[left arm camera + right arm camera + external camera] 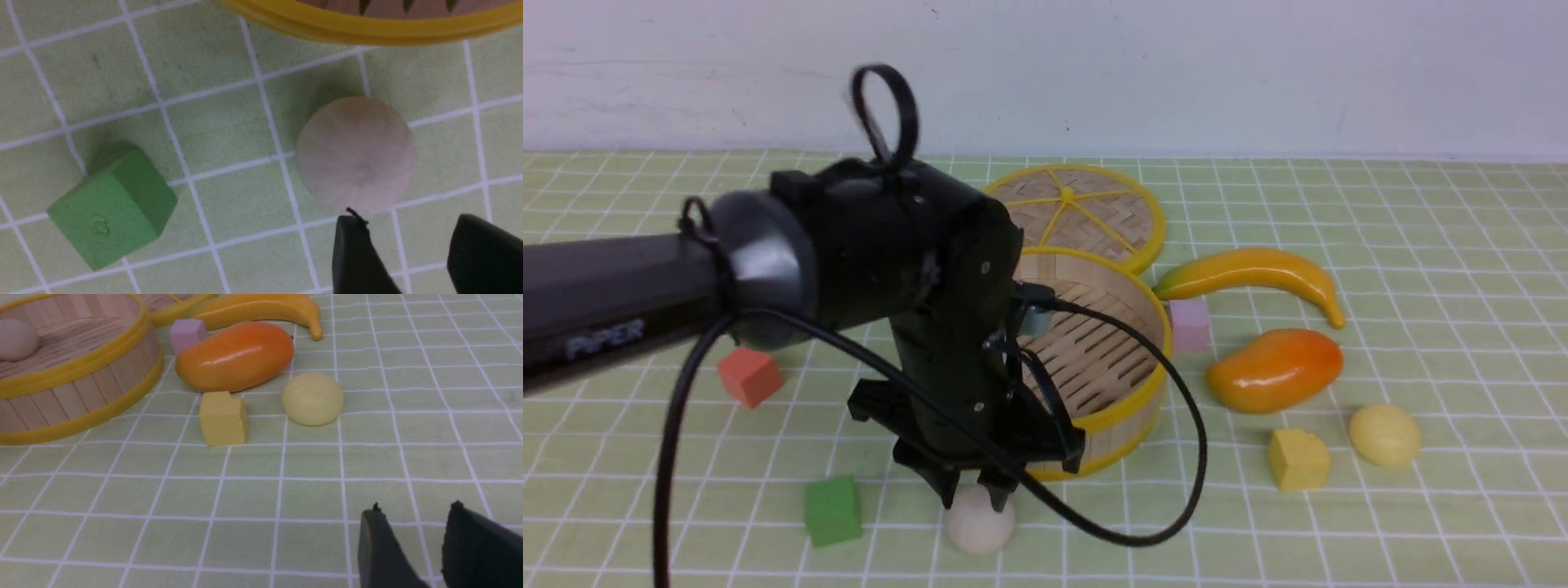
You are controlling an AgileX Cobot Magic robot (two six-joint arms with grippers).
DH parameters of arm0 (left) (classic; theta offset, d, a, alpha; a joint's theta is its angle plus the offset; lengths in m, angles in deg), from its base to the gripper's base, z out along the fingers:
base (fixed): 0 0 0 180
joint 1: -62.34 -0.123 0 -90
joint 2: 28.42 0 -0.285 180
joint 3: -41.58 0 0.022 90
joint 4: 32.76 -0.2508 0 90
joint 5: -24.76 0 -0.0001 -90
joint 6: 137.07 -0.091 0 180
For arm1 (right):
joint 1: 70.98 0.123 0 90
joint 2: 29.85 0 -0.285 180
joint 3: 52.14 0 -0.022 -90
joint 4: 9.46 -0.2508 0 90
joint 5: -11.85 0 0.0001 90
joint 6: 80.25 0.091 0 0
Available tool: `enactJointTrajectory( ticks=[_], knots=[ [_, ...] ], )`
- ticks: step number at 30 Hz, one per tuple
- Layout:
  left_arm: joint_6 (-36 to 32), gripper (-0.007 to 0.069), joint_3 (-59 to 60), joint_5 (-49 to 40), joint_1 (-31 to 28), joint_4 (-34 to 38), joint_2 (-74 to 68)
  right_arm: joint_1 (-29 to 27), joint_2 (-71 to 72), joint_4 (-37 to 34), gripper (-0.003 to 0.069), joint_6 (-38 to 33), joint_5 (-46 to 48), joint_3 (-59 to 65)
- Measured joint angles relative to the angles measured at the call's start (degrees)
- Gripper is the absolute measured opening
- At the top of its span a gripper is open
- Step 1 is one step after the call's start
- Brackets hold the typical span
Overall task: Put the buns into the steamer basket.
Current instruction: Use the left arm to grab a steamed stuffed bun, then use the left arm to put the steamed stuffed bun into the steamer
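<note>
Three smooth buns are in view. The off-white bun lies on the counter at the lower centre of the front view, just in front of the steamer basket. It is round, with no long axis to tell. The pale yellow bun, slightly wider than tall, sits at lower right near a yellow cube. A cream bun rests inside the basket, which stands upright with its mouth up. The left tool hangs right over the off-white bun, jaws apart and empty. The right tool stands parted over bare counter, holding nothing.

The word "PIPER" stands in pale letters on the left arm.
</note>
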Motion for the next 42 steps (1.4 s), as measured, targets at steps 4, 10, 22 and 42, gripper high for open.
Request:
enactJointTrajectory(
  ticks=[4, 10, 22, 42],
  knots=[
    [0.05, 0.0317, 0.0, 1.68, 0.0, -1.18, -2.61, 0.0, 0.0, 0.0, 0.024, 0.0, 0.0, 0.0],
    [0.05, 0.0265, 0.0, 5.16, 0.0, -1.69, -4.01, 0.0, 0.0, 0.0, 0.024, 0.0, 0.0, 0.0],
    [-0.01, 0.006, 0.0, 5.61, 0.0, -1.8, -5.37, 0.0, 0.0, 0.0, 0.024, 0.0, 0.0, 0.0],
    [-13.16, -0.0013, -15.36, -1.54, -1.98, 3.99, 5.81, 0.0, 0.0, 0.0, 0.024, 0.0, 0.0, 0.0]
  ],
)
